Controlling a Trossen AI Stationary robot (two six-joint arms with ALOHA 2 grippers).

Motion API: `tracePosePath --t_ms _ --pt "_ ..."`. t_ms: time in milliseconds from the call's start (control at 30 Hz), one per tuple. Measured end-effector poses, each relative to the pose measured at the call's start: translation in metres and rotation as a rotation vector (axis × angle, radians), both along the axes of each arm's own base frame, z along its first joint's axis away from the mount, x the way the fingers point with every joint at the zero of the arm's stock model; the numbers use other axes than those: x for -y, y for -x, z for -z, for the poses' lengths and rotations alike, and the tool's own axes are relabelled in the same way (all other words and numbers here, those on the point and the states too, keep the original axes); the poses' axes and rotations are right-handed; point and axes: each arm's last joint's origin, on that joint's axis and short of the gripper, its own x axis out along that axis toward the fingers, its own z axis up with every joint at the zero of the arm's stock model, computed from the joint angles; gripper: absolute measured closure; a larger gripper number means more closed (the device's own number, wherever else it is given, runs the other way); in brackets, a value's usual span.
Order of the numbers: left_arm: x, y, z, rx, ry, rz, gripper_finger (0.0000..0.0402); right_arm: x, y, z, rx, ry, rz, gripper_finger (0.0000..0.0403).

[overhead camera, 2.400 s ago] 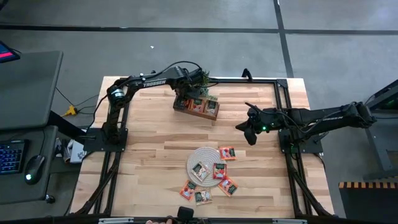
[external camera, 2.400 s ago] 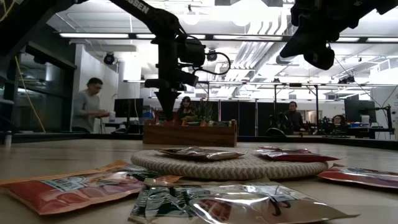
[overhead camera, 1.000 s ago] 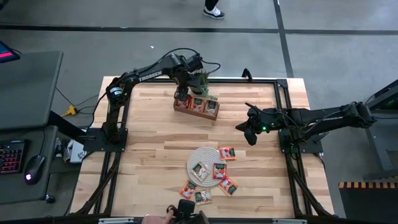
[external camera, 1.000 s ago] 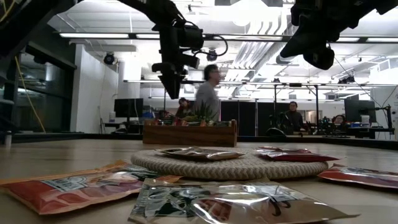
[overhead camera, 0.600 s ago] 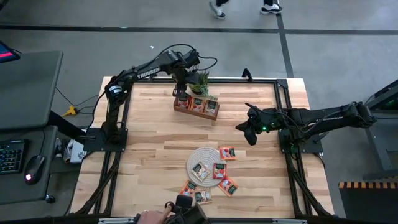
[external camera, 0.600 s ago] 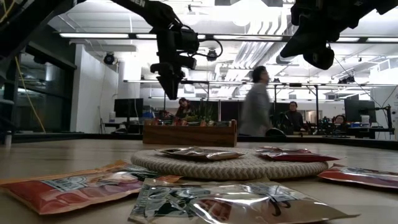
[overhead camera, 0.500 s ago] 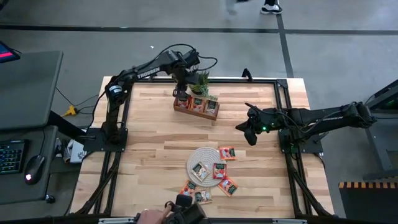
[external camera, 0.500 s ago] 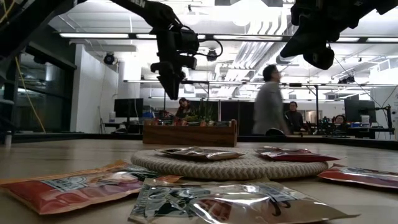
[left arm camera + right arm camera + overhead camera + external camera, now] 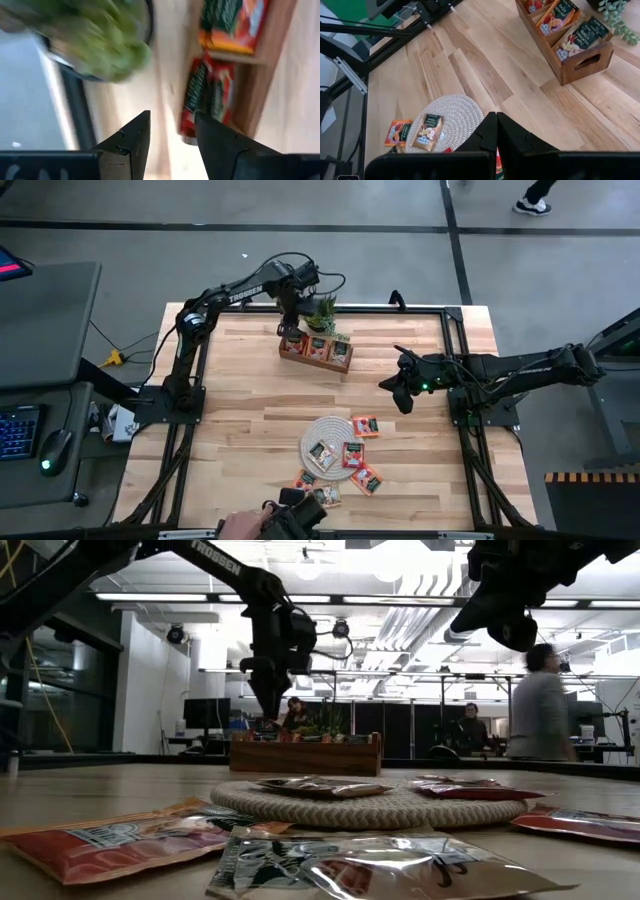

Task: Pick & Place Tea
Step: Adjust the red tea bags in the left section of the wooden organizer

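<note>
The left gripper (image 9: 291, 330) hangs above the far end of the brown wooden three-compartment tray (image 9: 341, 364), its dark fingers (image 9: 134, 137) parted with nothing between them; directly beneath and just ahead of it, an orange-red flat square tea sachet (image 9: 206, 95) stands in the end compartment, with another sachet in the next compartment beyond. A small green potted plant (image 9: 320, 310) sits just beside the gripper, off the tray's far edge. The right gripper (image 9: 401, 391) waits well apart over bare wood at the table's right, its fingers (image 9: 512, 137) pressed together and holding nothing. Judged from the present layout, the task is partly done: several sachets already stand in the tray's compartments, while the rest remain near the table's front, well away from both grippers. Of these, two lie on the round whitish woven mat (image 9: 327, 425) and several more loose sachets (image 9: 365, 478) lie on the wooden table (image 9: 240, 390) around it, still to be carried over. A person's hand (image 9: 240, 528) shows at the table's front edge.
</note>
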Motion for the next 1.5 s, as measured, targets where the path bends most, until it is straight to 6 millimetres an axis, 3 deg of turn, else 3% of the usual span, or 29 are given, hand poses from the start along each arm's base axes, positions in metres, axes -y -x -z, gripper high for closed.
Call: tracePosePath --t_ms 200,1200,1500 --pt "-0.003 -0.001 0.01 -0.021 0.031 -0.012 0.0251 0.0 0.0 0.0 0.0 0.001 0.0 0.0402" --pt "-0.003 -0.002 0.015 0.011 0.075 -0.033 0.0252 0.0 0.0 0.0 -0.001 0.003 -0.002 0.0402" --pt "-0.002 -0.001 0.015 0.0 0.082 -0.043 0.0336 0.0 0.0 0.0 0.0 0.001 0.0 0.0402"
